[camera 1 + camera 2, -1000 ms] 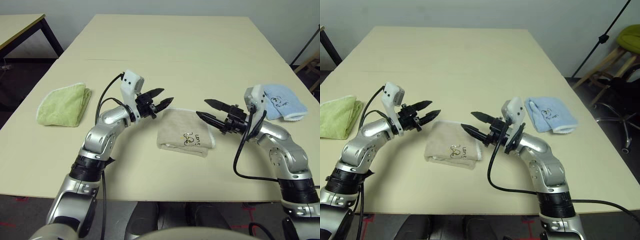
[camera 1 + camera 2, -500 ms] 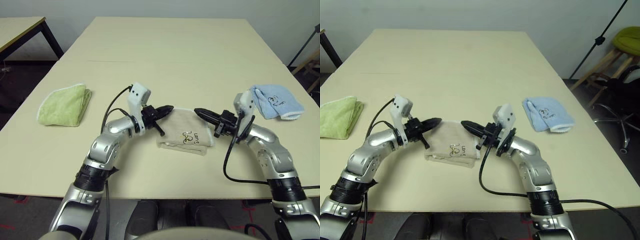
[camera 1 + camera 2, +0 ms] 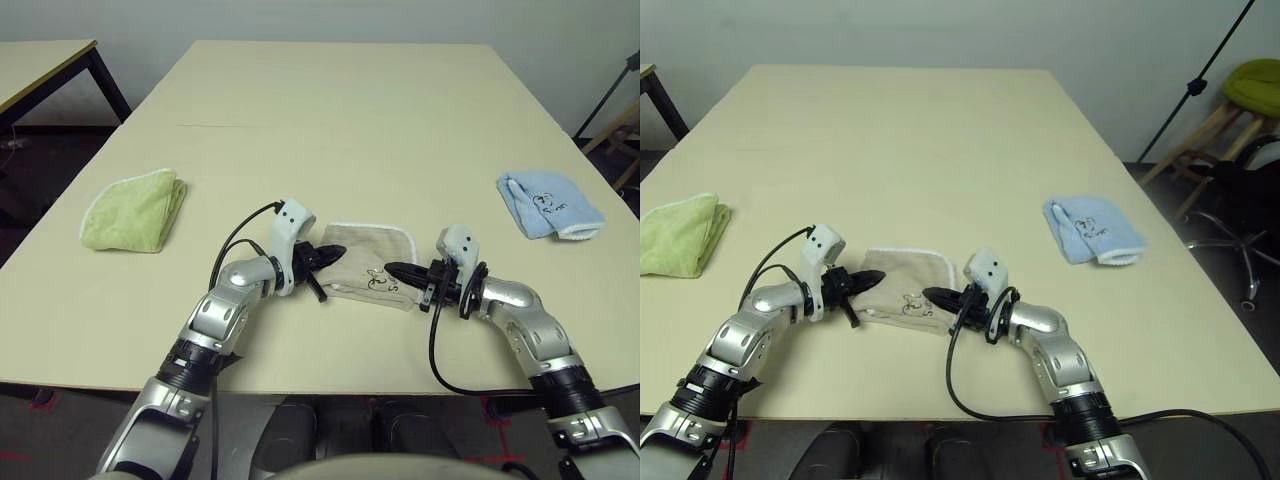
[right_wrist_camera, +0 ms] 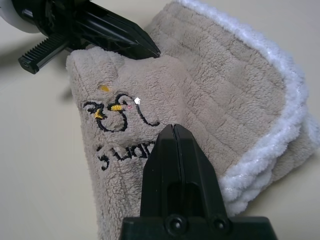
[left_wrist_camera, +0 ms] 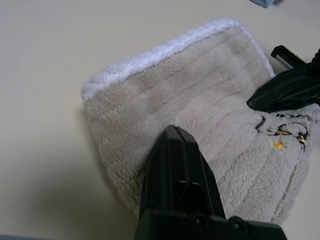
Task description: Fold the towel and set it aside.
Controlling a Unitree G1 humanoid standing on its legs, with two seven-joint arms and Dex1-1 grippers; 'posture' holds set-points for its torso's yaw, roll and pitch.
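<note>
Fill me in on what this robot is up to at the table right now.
The robot is working on the beige towel, which lies already folded near the front of the table. Its left gripper and right gripper are both shut, with their tips on the towel from opposite sides. Whether either pinches cloth is unclear. A green towel lies off to the robot's left and a light-blue towel to its right, both untouched.
</note>
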